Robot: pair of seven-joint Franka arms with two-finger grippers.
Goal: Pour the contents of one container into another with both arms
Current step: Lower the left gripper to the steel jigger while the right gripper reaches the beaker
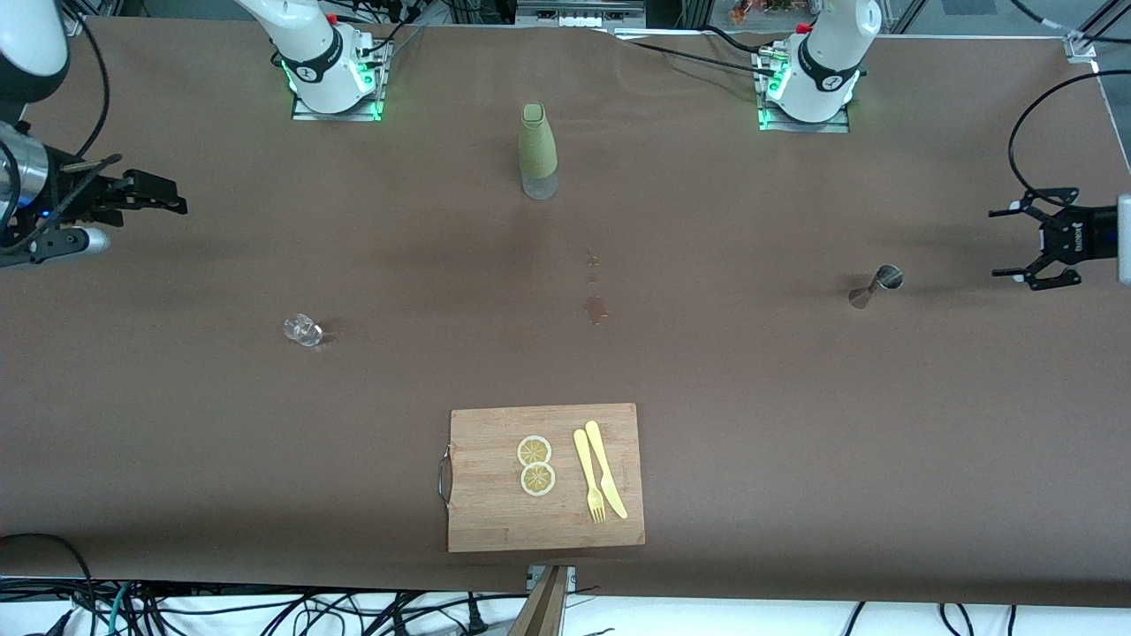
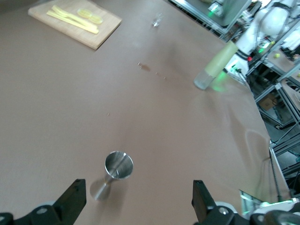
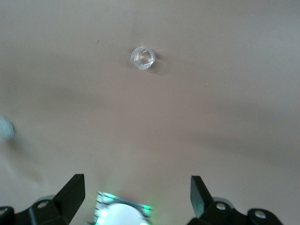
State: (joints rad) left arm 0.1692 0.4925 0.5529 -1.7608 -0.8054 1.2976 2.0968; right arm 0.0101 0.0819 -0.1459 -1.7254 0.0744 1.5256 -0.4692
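Nearest the front camera a wooden cutting board (image 1: 545, 478) is laid on the brown table (image 1: 795, 424), with two lemon slices (image 1: 535, 465), a yellow fork (image 1: 588, 477) and a yellow knife (image 1: 605, 468) set on it. Farther from that camera, toward the right arm's end, a small clear glass (image 1: 303, 330) is seen; toward the left arm's end a metal jigger (image 1: 876, 285) stands upright. A bottle in a green sleeve (image 1: 537, 151) is placed between the two arm bases, and small wet stains (image 1: 595, 305) are seen between it and the board.

The left gripper (image 1: 1025, 246) is held in the air at the left arm's end of the table, near the jigger, its jaws spread wide and nothing held or touched. The right gripper (image 1: 163, 196) is held over the right arm's end, jaws likewise wide apart and empty.

In the left wrist view the jigger's open cup (image 2: 118, 165) is seen just ahead of the spread fingers (image 2: 71, 202); the glass's round rim (image 3: 142, 58) is seen from above in the right wrist view.
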